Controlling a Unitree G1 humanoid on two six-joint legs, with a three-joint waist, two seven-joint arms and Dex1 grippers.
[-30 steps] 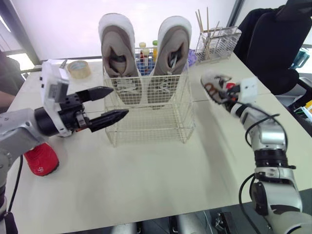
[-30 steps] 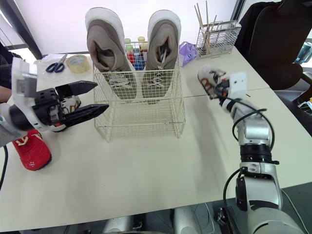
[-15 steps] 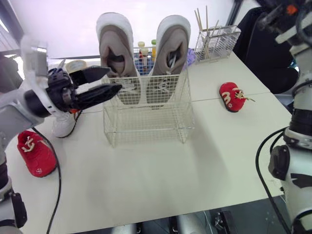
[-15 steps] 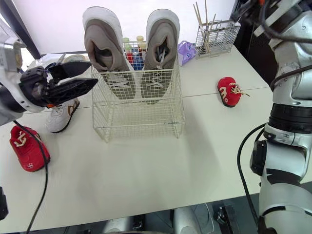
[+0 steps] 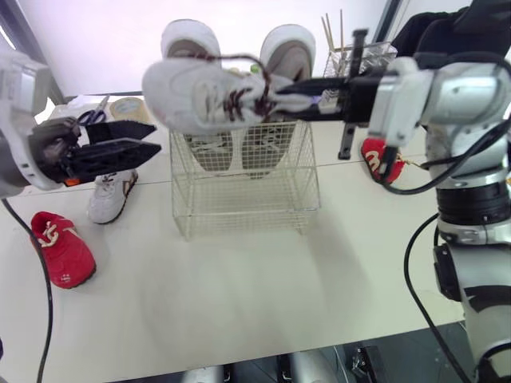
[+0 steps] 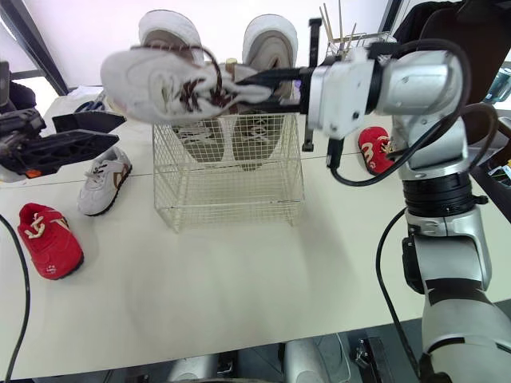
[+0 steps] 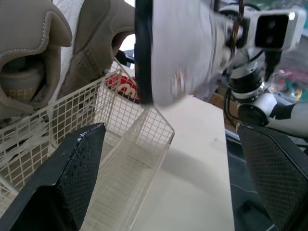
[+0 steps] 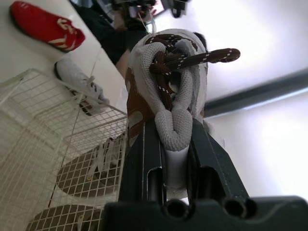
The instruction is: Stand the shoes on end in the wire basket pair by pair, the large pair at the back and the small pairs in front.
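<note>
Pale desk (image 5: 239, 271) under both hands, carrying a wire basket (image 5: 243, 191) directly beneath the right hand (image 5: 279, 89). Standing on end at the back of that basket, just behind the right hand's fingers, the large beige pair (image 6: 267, 40). Clamped tight by the heel between those fingers, a small white shoe with brown laces (image 5: 207, 100), held roughly level above the basket, toe pointing toward the left hand (image 5: 152, 137). Left hand spread open and empty, fingertips aimed at the basket's side, close to it without touching. Under the left hand on the desk, the matching white shoe (image 5: 110, 195); right next to that, a little nearer the desk's near edge, a red shoe (image 5: 62, 247). Beside the right wrist, partly hidden by the arm, a second red shoe (image 6: 374, 148) lying on the desk.
</note>
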